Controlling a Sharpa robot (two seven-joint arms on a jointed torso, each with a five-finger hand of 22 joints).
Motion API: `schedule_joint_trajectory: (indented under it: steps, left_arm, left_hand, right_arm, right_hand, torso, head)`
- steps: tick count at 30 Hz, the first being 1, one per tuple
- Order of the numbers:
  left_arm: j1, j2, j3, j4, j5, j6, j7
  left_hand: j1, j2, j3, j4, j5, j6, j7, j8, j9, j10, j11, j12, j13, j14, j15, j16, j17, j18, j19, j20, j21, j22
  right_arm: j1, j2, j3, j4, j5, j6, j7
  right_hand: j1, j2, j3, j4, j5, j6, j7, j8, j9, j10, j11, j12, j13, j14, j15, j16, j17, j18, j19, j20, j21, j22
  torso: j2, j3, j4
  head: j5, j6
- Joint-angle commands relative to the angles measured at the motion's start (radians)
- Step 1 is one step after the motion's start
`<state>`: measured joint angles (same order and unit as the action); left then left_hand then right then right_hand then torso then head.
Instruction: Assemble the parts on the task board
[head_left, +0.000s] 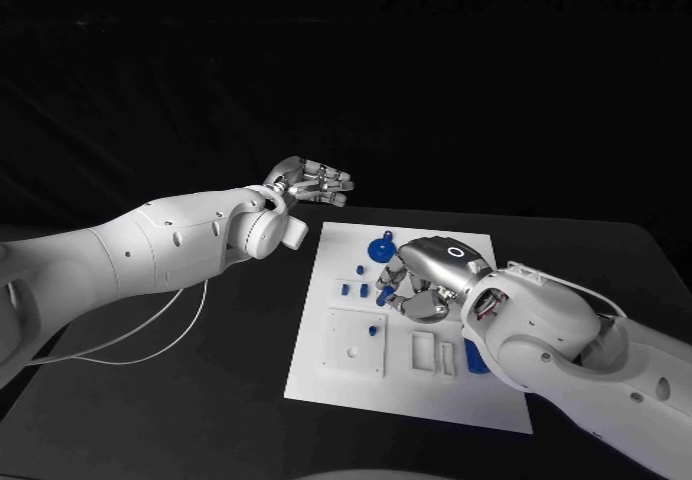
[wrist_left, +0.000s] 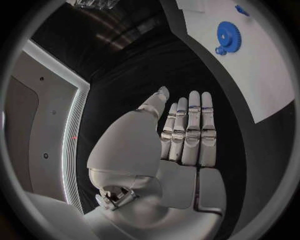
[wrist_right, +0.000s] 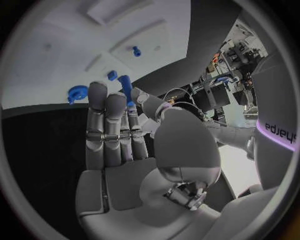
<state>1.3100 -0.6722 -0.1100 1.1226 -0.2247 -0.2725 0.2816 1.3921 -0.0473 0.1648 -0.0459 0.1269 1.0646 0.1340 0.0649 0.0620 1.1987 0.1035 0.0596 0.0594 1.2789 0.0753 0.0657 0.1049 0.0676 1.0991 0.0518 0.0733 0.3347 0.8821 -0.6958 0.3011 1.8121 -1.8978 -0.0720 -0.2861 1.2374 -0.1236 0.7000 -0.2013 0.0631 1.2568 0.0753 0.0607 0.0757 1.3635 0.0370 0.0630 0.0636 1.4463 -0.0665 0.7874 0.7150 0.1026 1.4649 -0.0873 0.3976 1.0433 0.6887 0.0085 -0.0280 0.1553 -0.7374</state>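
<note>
Head view has the right hand (head_left: 427, 275) well above the middle of the white task board (head_left: 346, 375), fingers curled down around a slim blue peg (head_left: 384, 296); in the right wrist view that same peg (wrist_right: 125, 89) looks pinched between thumb and fingertips, so I'd call it held. The left hand (head_left: 309, 183) hangs off past the board's far left corner over the black table (head_left: 173, 400), fingers straight and apart, carrying nothing; same flat palm in the left wrist view (wrist_left: 181, 145).

Handling guess: these parts look like hard moulded plastic, light, stiff, smooth, so probably a bit slippery against metal fingers. The blue gear (head_left: 379, 248) near the far edge is a flat toothed disc with a hub (wrist_left: 229, 36); I'd take it by the rim. The peg wants a pinch across its shaft; keep it straight for the hole. Board itself is matte with rectangular recesses.
</note>
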Motion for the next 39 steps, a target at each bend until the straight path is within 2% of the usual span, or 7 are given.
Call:
schedule_joint_trajectory:
  steps: [1, 3, 7, 10, 14, 29, 39]
  left_arm:
    - [0.000, 0.007, 0.001, -0.003, 0.000, 0.009, 0.010]
    - [0.000, 0.009, 0.001, -0.003, 0.000, 0.009, 0.010]
    - [0.000, 0.012, 0.000, -0.003, 0.000, 0.008, 0.010]
    - [0.000, 0.014, 0.000, -0.003, 0.000, 0.009, 0.010]
    - [0.000, 0.016, 0.000, -0.003, 0.000, 0.011, 0.010]
    - [0.000, 0.016, 0.000, -0.003, 0.000, 0.015, 0.009]
    - [0.000, 0.014, 0.000, -0.003, 0.000, 0.017, 0.008]
  left_hand:
    - [0.003, 0.005, -0.004, 0.001, -0.003, 0.001, -0.002, -0.002, 0.001, -0.008, -0.002, -0.001, 0.000, -0.006, 0.000, -0.002, 0.001, -0.017, 0.004, 0.005, 0.004, -0.001]
    - [0.003, 0.005, -0.004, 0.001, -0.003, 0.001, -0.002, -0.002, 0.001, -0.008, -0.002, -0.001, 0.000, -0.006, 0.000, -0.002, 0.001, -0.017, 0.004, 0.005, 0.004, -0.001]
    - [0.004, 0.005, -0.004, 0.002, -0.003, -0.001, -0.002, -0.003, 0.001, -0.008, -0.001, -0.001, 0.000, -0.006, 0.000, -0.002, 0.001, -0.017, 0.003, 0.005, 0.005, -0.002]
    - [0.004, 0.005, -0.004, 0.002, -0.003, -0.001, -0.002, -0.003, 0.001, -0.008, -0.001, -0.001, 0.000, -0.006, 0.000, -0.002, 0.001, -0.017, 0.003, 0.005, 0.005, -0.002]
    - [0.004, 0.005, -0.004, 0.002, -0.003, -0.001, -0.002, -0.003, 0.001, -0.008, -0.001, -0.001, 0.000, -0.006, 0.000, -0.002, 0.001, -0.017, 0.003, 0.005, 0.005, -0.002]
    - [0.004, 0.005, -0.004, 0.002, -0.003, -0.001, -0.002, -0.003, 0.001, -0.008, -0.001, -0.001, 0.000, -0.006, 0.000, -0.002, 0.001, -0.017, 0.003, 0.005, 0.005, -0.002]
    - [0.004, 0.005, -0.004, 0.002, -0.003, -0.001, -0.002, -0.003, 0.001, -0.008, -0.001, -0.001, 0.000, -0.006, 0.000, -0.002, 0.001, -0.017, 0.003, 0.005, 0.005, -0.002]
  right_arm:
    - [-0.001, 0.014, -0.022, -0.007, -0.016, -0.024, 0.026]
    - [-0.001, 0.023, -0.038, -0.010, -0.015, -0.029, 0.031]
    - [-0.001, 0.042, -0.061, -0.014, -0.001, -0.036, 0.039]
    - [-0.004, 0.053, -0.071, -0.017, 0.005, -0.039, 0.043]
    - [-0.012, 0.068, -0.083, -0.024, 0.008, -0.040, 0.047]
    - [-0.022, 0.083, -0.115, -0.042, -0.001, -0.012, 0.049]
    - [-0.022, 0.078, -0.125, -0.042, -0.006, 0.009, 0.041]
  right_hand:
    - [0.008, 0.007, -0.001, -0.002, 0.008, 0.009, 0.000, 0.004, 0.002, 0.031, -0.025, 0.004, 0.001, 0.002, -0.007, -0.001, -0.001, 0.011, 0.015, -0.009, -0.007, 0.001]
    - [0.008, 0.007, -0.001, -0.002, 0.008, 0.009, 0.000, 0.004, 0.002, 0.031, -0.025, 0.004, 0.001, 0.002, -0.007, -0.001, -0.001, 0.011, 0.015, -0.009, -0.007, 0.001]
    - [0.008, 0.009, -0.003, -0.004, 0.012, 0.008, 0.000, 0.003, 0.001, 0.031, -0.025, 0.004, 0.001, 0.002, -0.006, -0.002, -0.002, 0.011, 0.016, -0.009, -0.009, 0.002]
    - [0.007, 0.009, -0.004, -0.004, 0.014, 0.008, 0.000, 0.003, 0.001, 0.030, -0.024, 0.004, 0.001, 0.002, -0.006, -0.002, -0.002, 0.011, 0.016, -0.009, -0.010, 0.002]
    - [0.006, 0.012, -0.006, -0.008, 0.015, 0.008, 0.000, 0.003, 0.001, 0.030, -0.024, 0.004, 0.001, 0.002, -0.006, -0.003, -0.003, 0.011, 0.018, -0.009, -0.014, 0.004]
    - [0.005, 0.013, -0.006, -0.011, 0.019, 0.008, 0.000, 0.004, 0.001, 0.031, -0.024, 0.004, 0.001, 0.002, -0.006, -0.003, -0.004, 0.011, 0.019, -0.008, -0.016, 0.007]
    - [0.003, 0.014, -0.006, -0.014, 0.021, 0.009, 0.000, 0.004, 0.001, 0.031, -0.025, 0.004, 0.001, 0.002, -0.006, -0.002, -0.003, 0.011, 0.019, -0.009, -0.018, 0.010]
  torso:
    - [-0.001, -0.0013, 0.0000]
    - [0.000, -0.0006, 0.0000]
    - [0.000, 0.0013, 0.0008]
    - [0.000, 0.0023, 0.0005]
    - [0.000, 0.0013, 0.0004]
    - [0.000, 0.0011, -0.0010]
    - [0.000, 0.0004, -0.0008]
  head:
    - [0.012, -0.005]
    - [0.019, -0.009]
    - [0.029, -0.014]
    - [0.034, -0.017]
    - [0.040, -0.020]
    - [0.048, -0.028]
    - [0.046, -0.032]
